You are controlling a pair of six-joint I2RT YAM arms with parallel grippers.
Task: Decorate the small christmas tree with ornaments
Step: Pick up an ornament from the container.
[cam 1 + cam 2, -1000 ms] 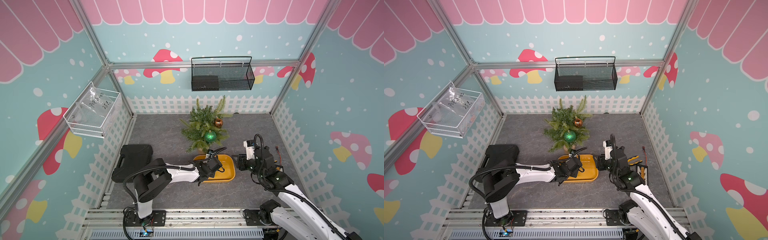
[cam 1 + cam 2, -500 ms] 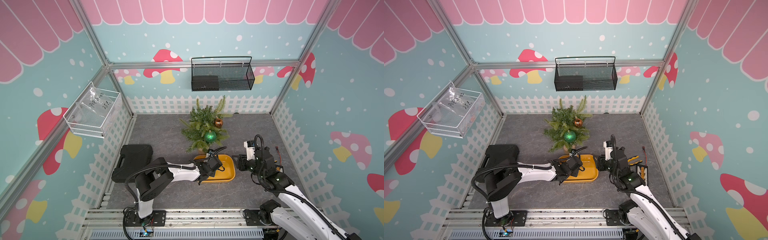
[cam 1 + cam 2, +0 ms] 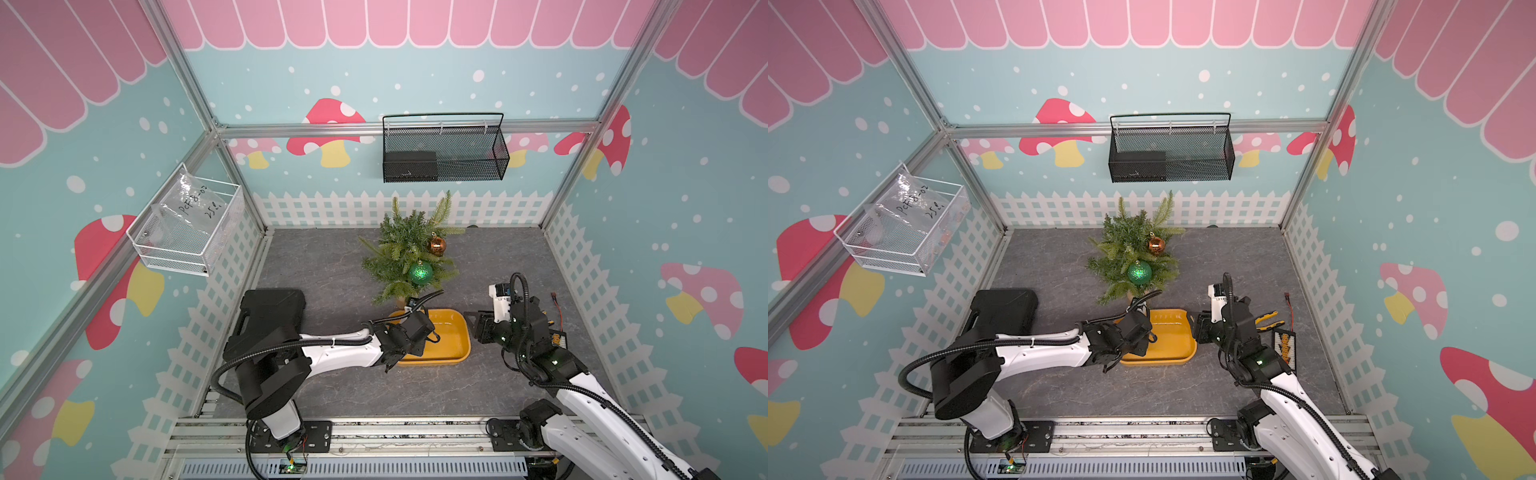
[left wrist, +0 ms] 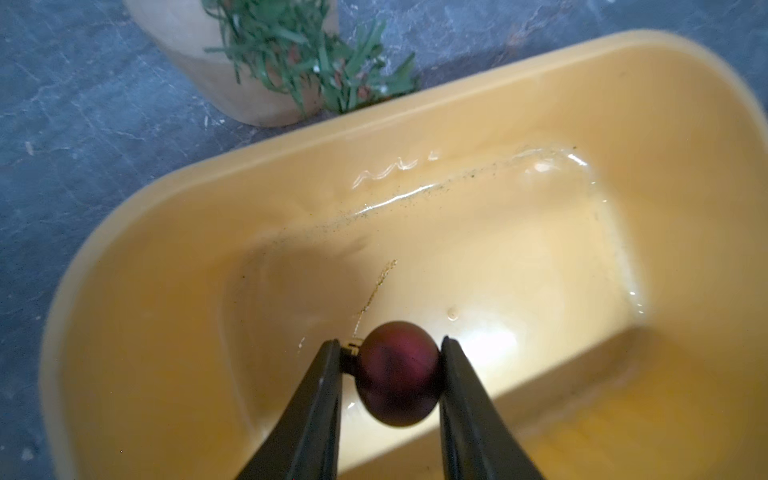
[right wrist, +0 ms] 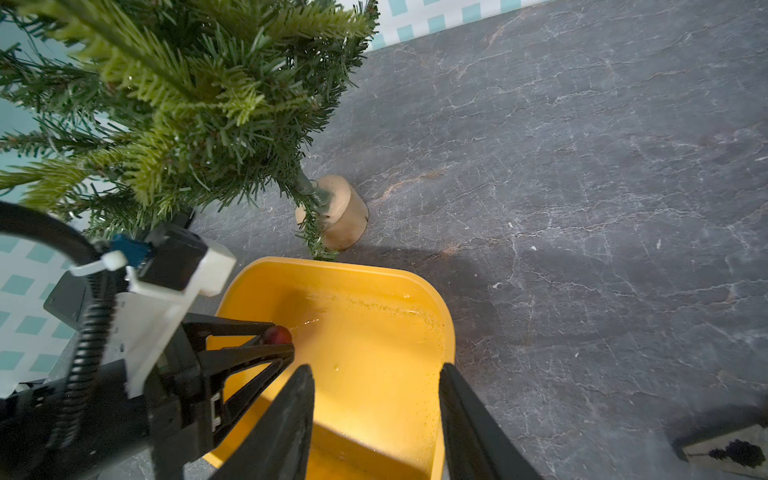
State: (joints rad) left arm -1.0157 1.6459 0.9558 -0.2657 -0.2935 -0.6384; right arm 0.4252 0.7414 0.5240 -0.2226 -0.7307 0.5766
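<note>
Nearest the arms, a small dark-red ball [image 4: 397,378] is pinched between the fingers [image 4: 316,395] of the left gripper [image 4: 390,343], low inside the yellow tray [image 4: 540,104]. Its gold cap [image 4: 351,349] is pressed against one finger, and its thread [image 4: 374,291] is trailed across the tray floor toward the tree. Whether the ball is lifted clear of that floor cannot be told. The right gripper [image 5: 376,369] is held spread and empty over the tray's other end. Just beyond the tray's far rim, the small christmas tree [image 3: 409,253] is stood upright on its tan base [image 5: 336,216], so the left arm is judged the nearer for the hanging. A green ball [image 3: 420,272] and a copper ball [image 3: 436,245] are already hung toward the front and right. The left branches are seen bare, with open counter [image 3: 324,266] beside them up to the fence [image 3: 332,208].
</note>
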